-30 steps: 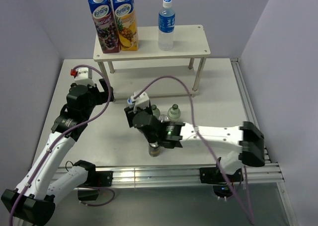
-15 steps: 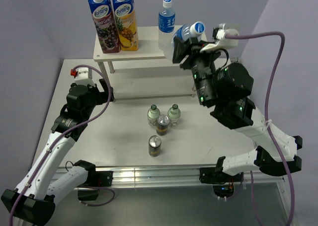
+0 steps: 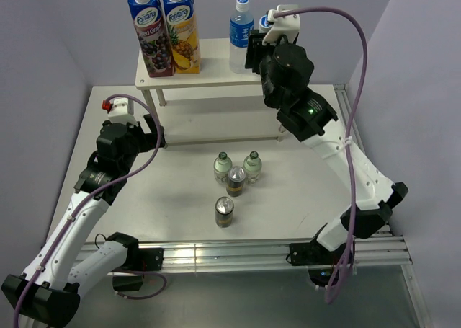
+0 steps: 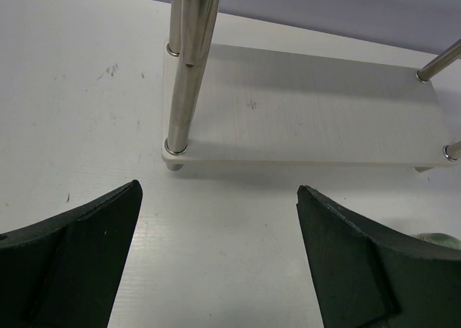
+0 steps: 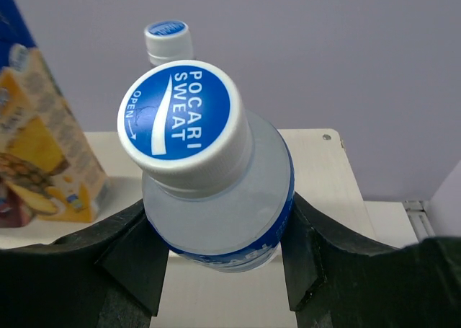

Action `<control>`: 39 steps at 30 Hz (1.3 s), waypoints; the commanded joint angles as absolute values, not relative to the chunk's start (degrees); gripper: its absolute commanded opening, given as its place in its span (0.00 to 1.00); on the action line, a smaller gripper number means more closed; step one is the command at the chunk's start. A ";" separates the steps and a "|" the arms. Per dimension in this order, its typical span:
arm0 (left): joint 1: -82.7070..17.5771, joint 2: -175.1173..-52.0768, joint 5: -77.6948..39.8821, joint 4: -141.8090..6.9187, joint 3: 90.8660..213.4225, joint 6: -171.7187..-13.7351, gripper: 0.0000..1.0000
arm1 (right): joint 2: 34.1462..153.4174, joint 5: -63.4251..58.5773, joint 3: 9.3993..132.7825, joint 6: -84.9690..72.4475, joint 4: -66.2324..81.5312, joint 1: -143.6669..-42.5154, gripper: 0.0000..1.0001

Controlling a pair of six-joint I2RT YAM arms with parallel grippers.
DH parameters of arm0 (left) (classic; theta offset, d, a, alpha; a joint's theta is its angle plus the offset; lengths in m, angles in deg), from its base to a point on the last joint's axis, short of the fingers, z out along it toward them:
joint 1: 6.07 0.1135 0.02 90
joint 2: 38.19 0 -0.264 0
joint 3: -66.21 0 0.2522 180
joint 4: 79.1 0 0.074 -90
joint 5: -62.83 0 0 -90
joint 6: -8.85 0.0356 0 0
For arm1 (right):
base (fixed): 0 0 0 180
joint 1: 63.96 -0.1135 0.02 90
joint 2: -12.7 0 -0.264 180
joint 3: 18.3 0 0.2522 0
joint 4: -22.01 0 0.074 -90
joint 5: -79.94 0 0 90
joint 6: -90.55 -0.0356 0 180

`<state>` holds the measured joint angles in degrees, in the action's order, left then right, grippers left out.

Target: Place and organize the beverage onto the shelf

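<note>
Shelf (image 3: 216, 63) below your right gripper (image 5: 220, 252), clamped on a water bottle (image 5: 216, 198): seemingly the placing step, so set it down beside the twin (image 5: 167, 43) ahead; left gripper (image 4: 218, 191) wide.

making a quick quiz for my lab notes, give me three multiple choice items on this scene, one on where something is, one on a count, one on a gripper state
1. Where is the Pocari Sweat bottle that the right gripper holds?
A. over the top board of the shelf
B. lying on its side by the arm bases
C. on the lower board

2. How many cans stand on the table?
A. one
B. two
C. four

3. How is the left gripper?
A. shut on a can
B. shut, holding nothing
C. open

Answers:
1 A: the right wrist view shows the board below it, beside the other water bottle.
2 B: one can by the short bottles, another nearer the arms.
3 C: its fingers stand wide apart with only table between them.
</note>
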<state>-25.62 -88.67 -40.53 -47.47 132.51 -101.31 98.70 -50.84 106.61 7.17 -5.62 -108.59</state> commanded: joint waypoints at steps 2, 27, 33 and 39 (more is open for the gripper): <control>-25.75 -88.29 -40.35 -49.61 133.33 -99.96 0.95 | 98.92 -45.75 113.31 4.42 0.33 -104.05 0.00; -25.75 -87.94 -40.88 -49.43 133.50 -99.87 0.95 | 111.22 -36.35 125.97 -9.38 -12.76 -91.39 0.52; -25.75 -87.94 -40.70 -49.43 133.50 -99.87 0.95 | 112.37 -36.34 126.41 -9.55 -13.02 -90.95 0.84; -25.75 -87.85 -40.79 -49.43 133.50 -99.87 0.95 | 113.42 -36.61 126.41 -9.82 -13.20 -90.60 0.95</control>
<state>-25.62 -88.65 -40.56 -47.47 132.51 -101.27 113.25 -36.85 124.45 -9.31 -15.46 -91.10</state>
